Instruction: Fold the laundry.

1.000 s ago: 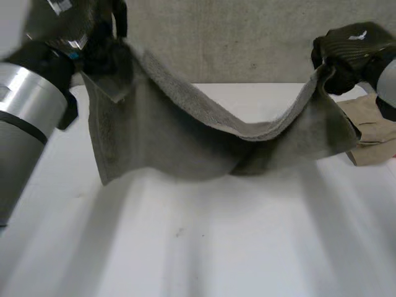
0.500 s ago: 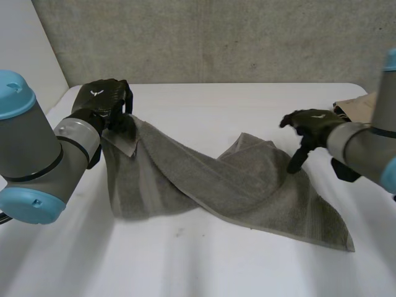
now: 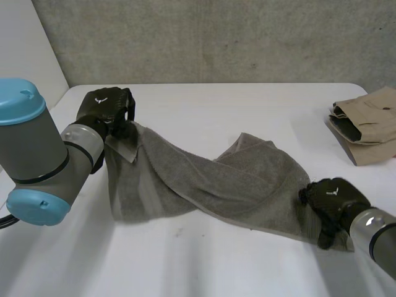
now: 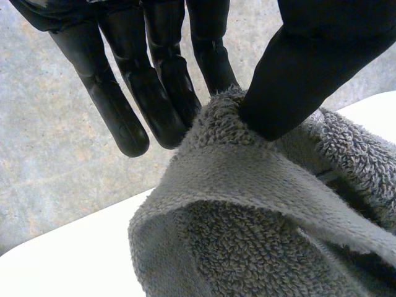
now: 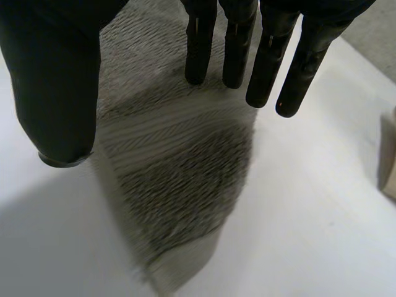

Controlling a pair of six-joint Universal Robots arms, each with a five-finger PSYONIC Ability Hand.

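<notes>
My left hand (image 3: 104, 110) pinches a raised corner of the grey towel (image 3: 247, 179) between thumb and fingers. My right hand (image 3: 333, 199) is over the opposite corner, fingers straight and parted, holding nothing. The towel lies twisted across the white table (image 3: 185, 260), with folded tan clothes (image 3: 368, 120) well beyond it.

Near side: bare white table (image 3: 185, 266) lay open between the arms.
Middle: grey towel (image 3: 247, 179) sprawled slantwise, rumpled, from left hand (image 3: 105, 111) to right hand (image 3: 331, 201).
Far right: folded beige clothes (image 3: 368, 120) filled the corner.
Far side: open table before the wall (image 3: 216, 37).
</notes>
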